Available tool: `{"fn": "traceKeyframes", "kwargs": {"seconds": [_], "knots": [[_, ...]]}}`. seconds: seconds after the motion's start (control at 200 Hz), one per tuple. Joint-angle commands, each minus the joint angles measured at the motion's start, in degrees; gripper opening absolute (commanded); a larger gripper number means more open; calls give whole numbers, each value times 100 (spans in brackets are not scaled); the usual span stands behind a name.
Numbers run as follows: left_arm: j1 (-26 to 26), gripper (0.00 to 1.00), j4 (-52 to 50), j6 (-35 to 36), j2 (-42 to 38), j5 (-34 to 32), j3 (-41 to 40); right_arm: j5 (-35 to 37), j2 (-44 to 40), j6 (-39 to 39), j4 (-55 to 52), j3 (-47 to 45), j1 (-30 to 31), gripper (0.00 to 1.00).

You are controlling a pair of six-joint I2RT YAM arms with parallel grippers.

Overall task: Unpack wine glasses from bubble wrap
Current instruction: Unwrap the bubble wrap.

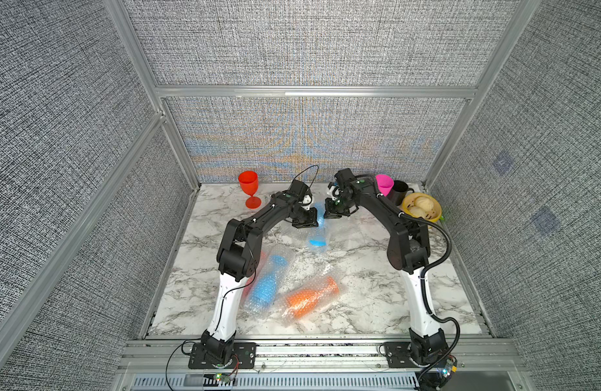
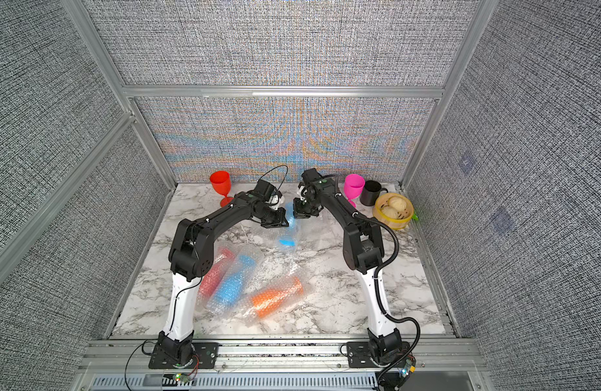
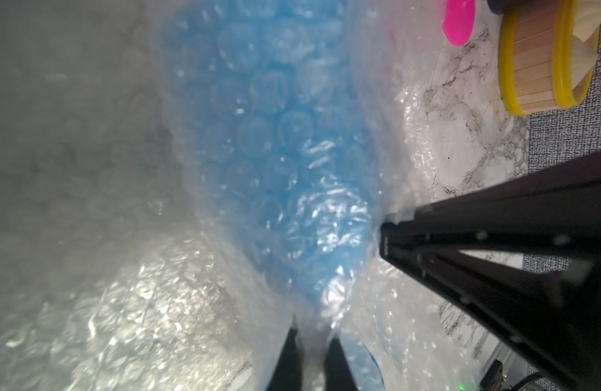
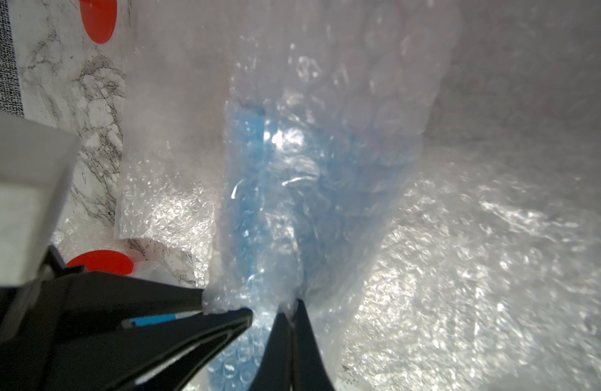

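Now, mid-frame, left gripper [image 1: 308, 220], right gripper [image 1: 330, 213] both pinch bubble wrap [image 4: 427, 254]; hard tug may drop blue glass [image 1: 317, 241], roll away.

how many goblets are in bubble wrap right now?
4. A blue goblet at centre-back; a red goblet, a second blue goblet and an orange goblet side by side near the front. The left arm partly hides the red one.

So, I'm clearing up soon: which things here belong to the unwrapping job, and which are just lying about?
Job: left tool, right tool, pinched bubble wrap, blue goblet inside; wrapped red goblet, wrapped blue goblet, wrapped orange goblet; bare red goblet, bare pink goblet.
Lying about: black mug, steamer of buns.
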Motion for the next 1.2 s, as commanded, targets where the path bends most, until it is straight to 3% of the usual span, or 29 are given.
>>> {"fn": "traceKeyframes", "kwargs": {"seconds": [0.0,0.28,0.63,0.766,0.856,1.046,1.191], "knots": [[85,0,36,-30,-30,88,-104,202,-66,-14,-15,-156,-65,0],[395,0,468,-263,-297,184,-746,421,-552,84,477,-1077,-386,0],[571,0,617,-376,-387,348,-811,422,-350,112,505,-1101,-515,0],[736,28,486,-449,-540,204,-864,413,-293,130,501,-1065,-512,0],[849,41,499,-488,-686,115,-1006,412,-292,131,518,-1098,-514,0],[996,52,525,-568,-1098,-51,-1109,403,-328,182,571,-1162,-509,0],[1000,55,98,-318,-1444,-736,-905,394,-356,218,579,-1162,-509,0]]}}
